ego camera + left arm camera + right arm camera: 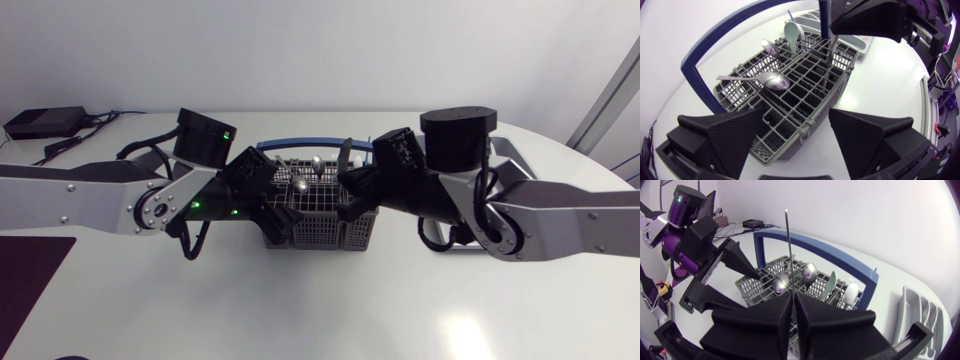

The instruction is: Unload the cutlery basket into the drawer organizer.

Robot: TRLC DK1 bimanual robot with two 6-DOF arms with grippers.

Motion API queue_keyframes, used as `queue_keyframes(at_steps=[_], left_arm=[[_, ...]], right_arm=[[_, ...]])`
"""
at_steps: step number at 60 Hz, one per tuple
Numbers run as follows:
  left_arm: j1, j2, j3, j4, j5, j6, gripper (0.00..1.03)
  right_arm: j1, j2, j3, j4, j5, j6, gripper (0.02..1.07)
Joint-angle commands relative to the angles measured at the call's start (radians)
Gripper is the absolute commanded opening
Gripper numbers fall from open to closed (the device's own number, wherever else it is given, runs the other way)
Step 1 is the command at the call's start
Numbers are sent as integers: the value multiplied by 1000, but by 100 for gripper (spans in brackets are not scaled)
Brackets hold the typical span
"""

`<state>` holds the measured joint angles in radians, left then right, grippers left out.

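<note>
Spoons (772, 80) seen in basket (320, 228), organizer (920, 315) behind. Thin utensil (788, 250) clamped upright by R gripper (793, 300); L gripper (796, 114) held wide apart.

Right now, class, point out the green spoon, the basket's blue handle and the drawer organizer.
Green spoon (792, 31): left wrist view, its bowl.
Blue handle (759, 250): right wrist view, its upright post.
Drawer organizer (917, 307): right wrist view, its ribbed dividers.

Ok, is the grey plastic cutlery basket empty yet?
Not empty: the basket holds two silver metal spoons, a pale green spoon and a white one; the right gripper grips a thin metal utensil.
</note>
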<state>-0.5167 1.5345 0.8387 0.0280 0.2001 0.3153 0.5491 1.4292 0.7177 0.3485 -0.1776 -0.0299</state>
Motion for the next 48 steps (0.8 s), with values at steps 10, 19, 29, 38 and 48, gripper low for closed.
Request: queue_keyframes(at_steps=[10,19,29,38,48], left_arm=[[-28,18,5,-2,-5,2,91],[-36,15,34,-42,-5,2,91],[-39,21,60,-74,-5,2,91],[-59,10,74,-99,-5,2,91],[-83,6,97,-126,-5,2,91]], right_arm=[[12,-59,-15,35,9,-5,12],[17,-84,0,26,20,-4,12],[15,-108,25,-3,23,-2,12],[17,-122,39,-16,23,1,12],[15,-133,48,-23,29,10,12]])
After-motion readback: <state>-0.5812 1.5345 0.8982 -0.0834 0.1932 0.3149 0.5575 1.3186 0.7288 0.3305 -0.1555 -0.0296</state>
